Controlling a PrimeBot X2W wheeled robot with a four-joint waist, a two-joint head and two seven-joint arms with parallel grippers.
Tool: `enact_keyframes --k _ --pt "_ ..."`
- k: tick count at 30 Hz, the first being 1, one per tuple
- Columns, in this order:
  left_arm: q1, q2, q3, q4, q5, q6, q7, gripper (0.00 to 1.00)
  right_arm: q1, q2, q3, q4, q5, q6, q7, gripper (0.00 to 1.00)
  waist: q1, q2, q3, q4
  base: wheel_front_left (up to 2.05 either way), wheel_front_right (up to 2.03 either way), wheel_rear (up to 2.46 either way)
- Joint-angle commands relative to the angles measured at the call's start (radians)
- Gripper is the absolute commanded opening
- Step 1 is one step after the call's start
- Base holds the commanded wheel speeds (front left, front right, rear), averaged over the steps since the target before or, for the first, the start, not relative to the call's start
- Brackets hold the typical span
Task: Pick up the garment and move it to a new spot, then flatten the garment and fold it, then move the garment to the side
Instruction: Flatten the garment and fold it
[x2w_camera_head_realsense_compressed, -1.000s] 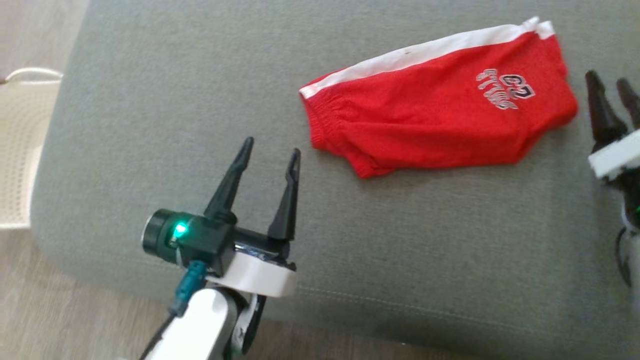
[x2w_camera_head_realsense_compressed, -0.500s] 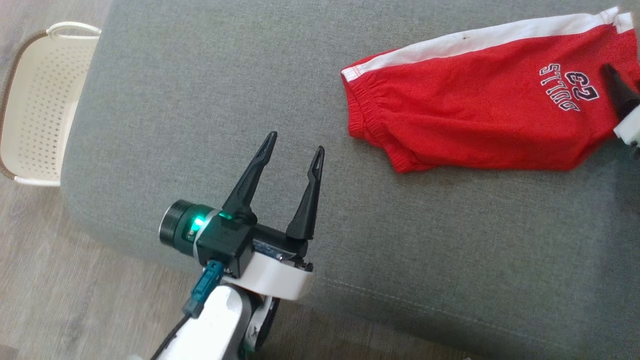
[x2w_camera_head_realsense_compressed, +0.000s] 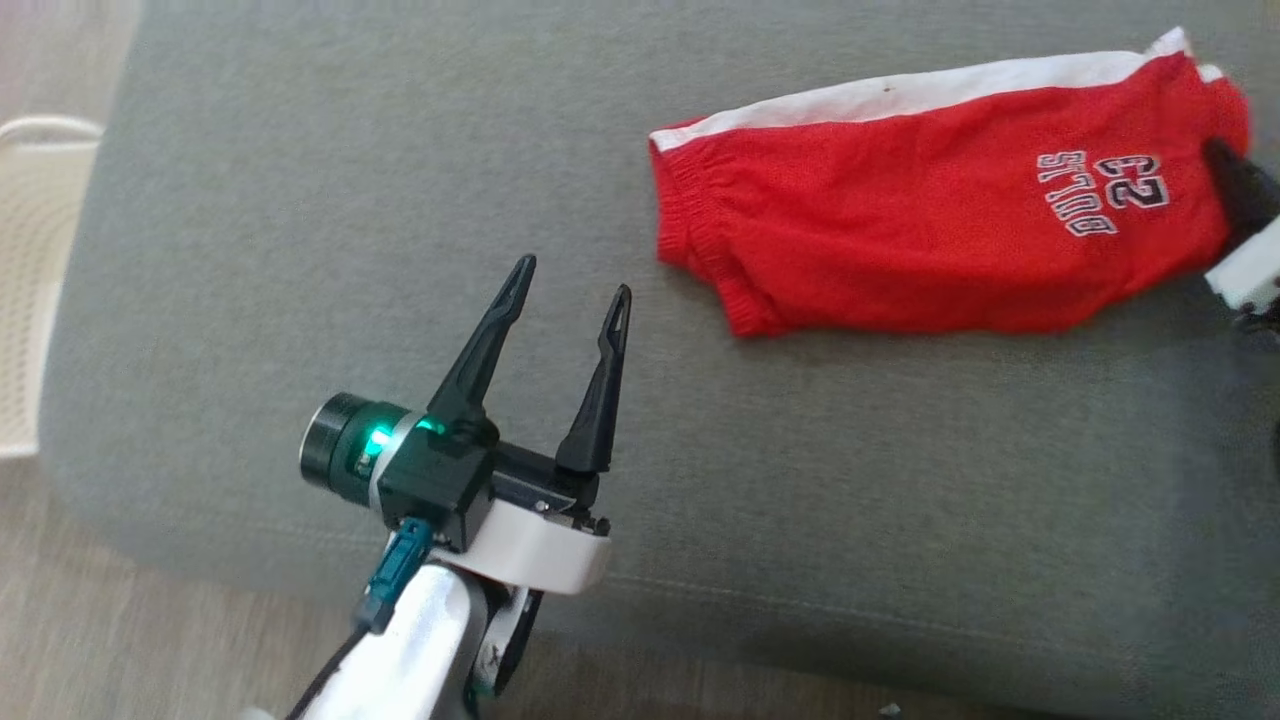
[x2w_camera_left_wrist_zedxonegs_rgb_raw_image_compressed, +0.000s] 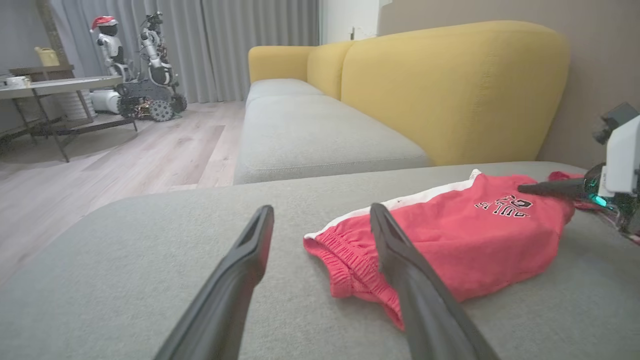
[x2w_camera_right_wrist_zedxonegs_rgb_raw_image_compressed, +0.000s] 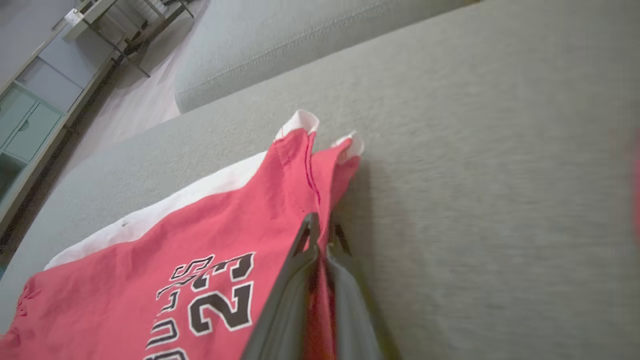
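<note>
Garment (x2w_camera_head_realsense_compressed: 930, 230): red shorts with a white side stripe and a dark-outlined "BULLS 23" print. They lie mostly flat on the grey seat cushion (x2w_camera_head_realsense_compressed: 300, 250), toward its far right part in the head view. The elastic waistband end points to the robot's left and the leg-hem end to its right. The right gripper (x2w_camera_right_wrist_zedxonegs_rgb_raw_image_compressed: 322, 225) is at the hem end, and in its wrist view the two dark fingers are pressed together with red cloth between them, so it is clenched on the garment's edge. The hem corner just past the fingertips looks a little raised and casts a shadow on the cushion, while the rest of the cloth rests on the seat. Judgement: an edge pinch like this suits the first step, carrying or dragging the shorts to a new spot, since one corner is enough to haul a light garment. The left gripper (x2w_camera_head_realsense_compressed: 573, 278) has its fingers spread wide and holds nothing. It hovers over bare cushion on the waistband side, near the shorts but clearly apart from them. Judgement: it is parked ready for the flattening step, when the waistband end will need a second hold. A pale perforated basket (x2w_camera_head_realsense_compressed: 30, 280) stands on the floor beyond the cushion's left edge, well apart from the shorts.
</note>
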Motion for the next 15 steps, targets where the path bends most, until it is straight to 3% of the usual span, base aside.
enact_keyframes --k 1,9,15 --pt "-0.006 0.001 0.036 -0.03 0.011 -0.002 -0.005 1.0 0.012 -0.037 0.005 -0.05 0.005 0.005 -0.014 0.0 0.0 0.0 -0.027 -0.042 0.0 0.0 0.0" --pt "0.007 0.003 0.037 -0.024 0.026 -0.022 -0.005 1.0 0.045 -0.125 -0.023 -0.114 -0.045 0.005 0.001 0.0 0.0 0.0 -0.057 -0.099 0.0 0.0 0.0" --pt "0.014 0.003 0.038 -0.007 0.027 -0.033 -0.005 1.0 0.003 -0.093 0.005 -0.19 -0.12 0.005 0.061 0.0 0.0 0.0 -0.073 -0.117 0.0 0.0 0.0"
